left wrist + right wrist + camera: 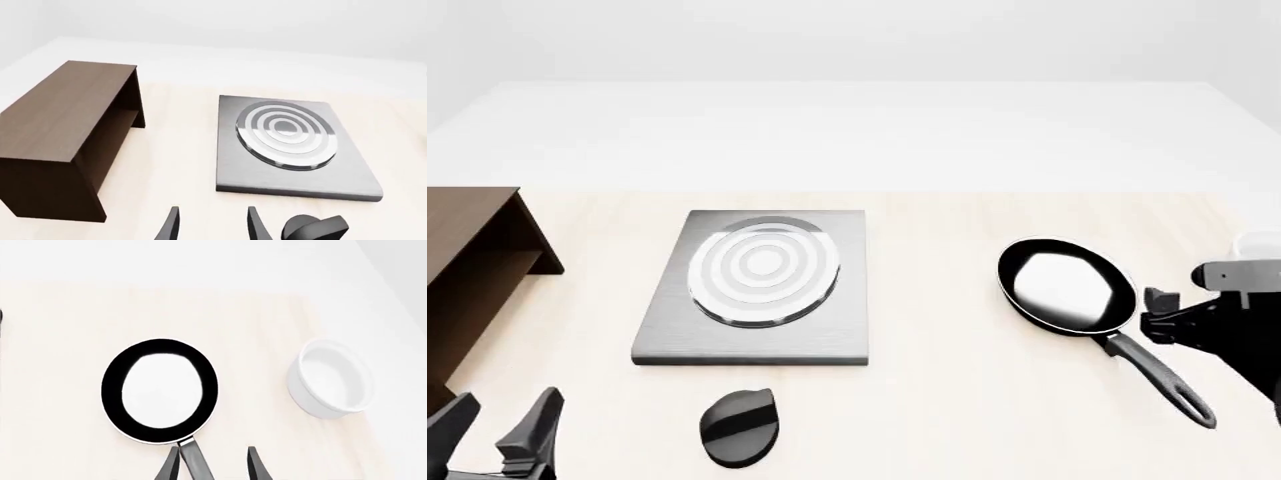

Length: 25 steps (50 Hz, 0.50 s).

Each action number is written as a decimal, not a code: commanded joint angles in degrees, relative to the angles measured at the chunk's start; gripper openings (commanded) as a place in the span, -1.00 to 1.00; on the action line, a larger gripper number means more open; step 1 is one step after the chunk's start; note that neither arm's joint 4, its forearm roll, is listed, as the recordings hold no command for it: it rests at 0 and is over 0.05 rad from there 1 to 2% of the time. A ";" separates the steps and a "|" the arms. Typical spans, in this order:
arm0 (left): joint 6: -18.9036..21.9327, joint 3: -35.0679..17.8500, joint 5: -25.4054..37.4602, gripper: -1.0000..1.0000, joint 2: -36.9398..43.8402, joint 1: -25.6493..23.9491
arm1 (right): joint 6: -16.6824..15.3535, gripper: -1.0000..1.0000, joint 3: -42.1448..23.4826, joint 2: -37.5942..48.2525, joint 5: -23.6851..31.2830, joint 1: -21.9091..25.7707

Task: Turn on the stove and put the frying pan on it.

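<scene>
Pale counter [961,400] holds stove [761,340], knob [739,427] and frying pan [1065,286] apart; left pincer [497,430] gapes empty near the knob, right pincer [212,463] gapes around the pan handle, likely readying both jobs.

Table [961,400]: stove [761,340], pan [1065,285], cabinet [467,270], seemingly bowl [330,382].

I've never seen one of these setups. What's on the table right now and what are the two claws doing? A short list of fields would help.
stove: grey plate with one ringed burner, nothing on it
knob: black teardrop, on the table just in front of the stove
frying pan: black, on the table right of the stove, handle toward the arms
bowl: white, beside the pan
cabinet: dark brown, left of the stove
left gripper: open, holding nothing, near the knob
right gripper: open, fingers either side of the pan handle
</scene>
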 commanded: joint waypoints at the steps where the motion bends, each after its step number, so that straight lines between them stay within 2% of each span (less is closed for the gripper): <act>1: -0.58 0.05 0.19 1.00 -0.05 -0.07 | -2.04 1.00 -0.85 5.38 -1.07 -0.88; 17: -0.66 0.05 -0.27 1.00 0.38 -0.02 | -2.83 1.00 -0.98 7.78 -1.81 -0.97; 24: -0.53 0.05 -0.30 1.00 0.12 -0.23 | -2.69 1.00 -0.72 9.82 -3.13 -1.07; 25: -0.44 0.05 -0.75 1.00 0.68 -0.17 | -2.40 1.00 -0.47 11.87 -4.64 0.00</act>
